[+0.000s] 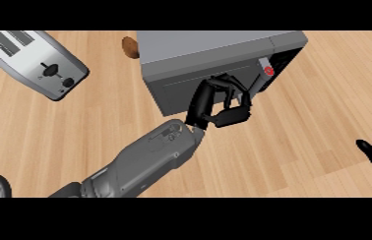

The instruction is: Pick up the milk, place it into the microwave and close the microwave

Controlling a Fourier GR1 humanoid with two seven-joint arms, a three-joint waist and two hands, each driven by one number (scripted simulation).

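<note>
One wooden counter [305,135] carries every item shown. The grey microwave [210,62] stands directly beyond the left hand [222,106], its door closed or nearly so, with a red mark [268,71] on the door handle to the hand's right. The grey forearm [141,165] enters from the lower left, and the hand's fingers lie against the microwave door front, bent at the tips yet clasping nothing. A silver toaster [44,62] sits well to the hand's left. A brown rounded object [130,47] shows beyond the hand at the microwave's far left corner. The right hand [364,149] is only a fingertip at the right edge; its state cannot be told. The milk is not visible.
</note>
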